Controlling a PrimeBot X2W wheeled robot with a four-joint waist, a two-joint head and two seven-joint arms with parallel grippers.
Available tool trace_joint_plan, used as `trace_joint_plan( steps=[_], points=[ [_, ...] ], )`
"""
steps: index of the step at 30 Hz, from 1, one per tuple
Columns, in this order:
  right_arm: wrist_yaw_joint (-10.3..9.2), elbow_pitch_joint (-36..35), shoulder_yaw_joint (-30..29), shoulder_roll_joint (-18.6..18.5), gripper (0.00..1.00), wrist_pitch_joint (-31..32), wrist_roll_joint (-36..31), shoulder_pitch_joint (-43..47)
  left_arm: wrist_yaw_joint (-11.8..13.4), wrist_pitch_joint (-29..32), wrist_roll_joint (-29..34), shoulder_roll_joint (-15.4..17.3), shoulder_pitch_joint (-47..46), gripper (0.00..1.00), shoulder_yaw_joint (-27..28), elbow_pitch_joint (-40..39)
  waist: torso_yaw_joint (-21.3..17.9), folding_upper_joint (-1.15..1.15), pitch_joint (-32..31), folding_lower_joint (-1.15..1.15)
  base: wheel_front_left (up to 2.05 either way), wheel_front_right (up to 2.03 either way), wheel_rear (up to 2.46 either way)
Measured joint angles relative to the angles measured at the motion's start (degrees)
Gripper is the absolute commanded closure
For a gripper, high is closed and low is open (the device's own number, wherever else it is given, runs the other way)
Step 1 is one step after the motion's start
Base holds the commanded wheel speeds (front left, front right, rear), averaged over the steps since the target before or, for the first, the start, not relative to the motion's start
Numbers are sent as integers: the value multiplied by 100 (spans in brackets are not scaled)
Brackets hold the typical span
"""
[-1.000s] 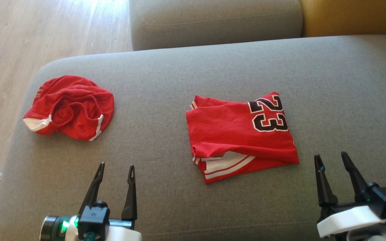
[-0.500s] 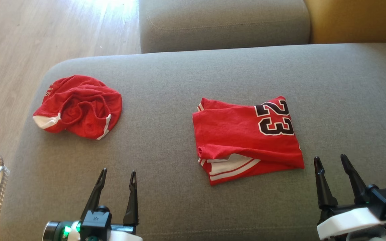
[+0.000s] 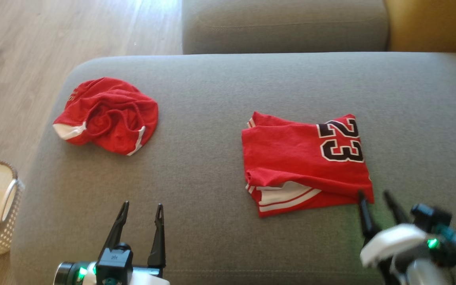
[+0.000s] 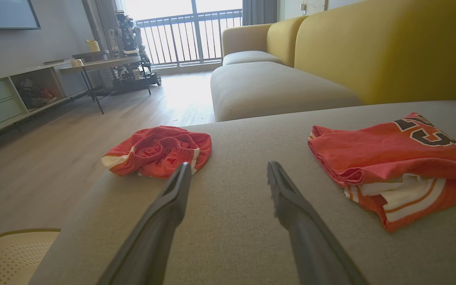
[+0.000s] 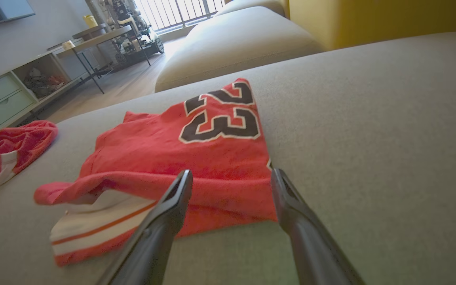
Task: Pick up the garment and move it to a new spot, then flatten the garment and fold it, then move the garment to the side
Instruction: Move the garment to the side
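The right pincer is presented released, fingertips at the near right corner of the folded red garment laid on the sofa seat. The left pincer is released, well apart.

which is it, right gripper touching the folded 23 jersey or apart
Cannot tell. In the head view the right gripper overlaps the jersey at its near corner; the right wrist view hides any gap.
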Motion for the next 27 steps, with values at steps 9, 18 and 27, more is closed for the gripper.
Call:
trace_joint_plan(
  steps=[9, 18, 27],
  points=[
    [0, 2112, -1026, -345, 0, 738, -524, -2119, -156, 0, -1, -66, -75, 0, -30, 57, 333, 0, 294, 0, 0, 0, 0],
    [0, 3230, -759, -733, 0, 1522, -542, -3058, -214, 0, -1, -181, -265, 0, 3, 77, 611, 0, 677, 0, 0, 0, 0],
    [0, 3312, -259, -772, 0, 1123, -148, -3218, -255, 0, 2, -230, -453, 0, 1, 122, 428, 0, 799, 0, 0, 0, 0]
  ],
)
